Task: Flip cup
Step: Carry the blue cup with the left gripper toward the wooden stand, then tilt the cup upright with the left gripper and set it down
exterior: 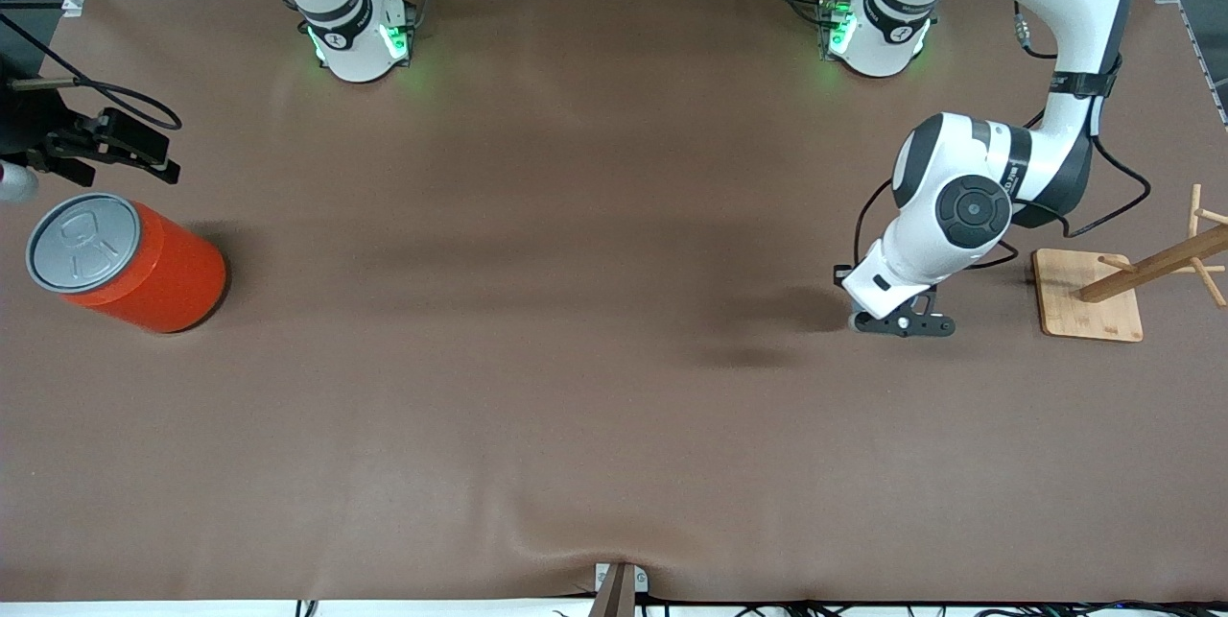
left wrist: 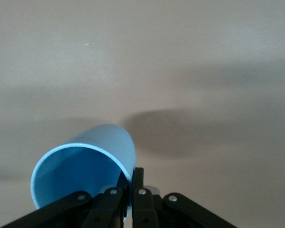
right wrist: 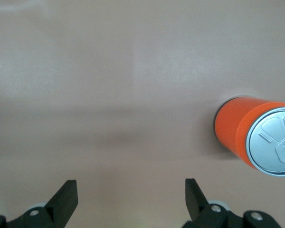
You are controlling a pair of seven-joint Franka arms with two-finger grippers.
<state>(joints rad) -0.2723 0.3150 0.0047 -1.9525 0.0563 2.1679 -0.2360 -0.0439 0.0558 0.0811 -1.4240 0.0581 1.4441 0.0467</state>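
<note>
The cup point(left wrist: 85, 164) is a light-blue tumbler with a darker blue inside. It shows only in the left wrist view, about upright with its open mouth toward the camera. My left gripper point(left wrist: 132, 175) is shut on the cup's rim wall, one finger inside and one outside. In the front view the left gripper point(exterior: 902, 321) hangs low over the table beside the wooden stand, and the arm hides the cup. My right gripper point(right wrist: 130, 187) is open and empty; it point(exterior: 144, 152) waits at the right arm's end of the table.
A big orange-red can point(exterior: 134, 262) with a grey pull-tab lid stands at the right arm's end, also in the right wrist view point(right wrist: 254, 135). A wooden peg stand point(exterior: 1094, 296) sits at the left arm's end, beside my left gripper.
</note>
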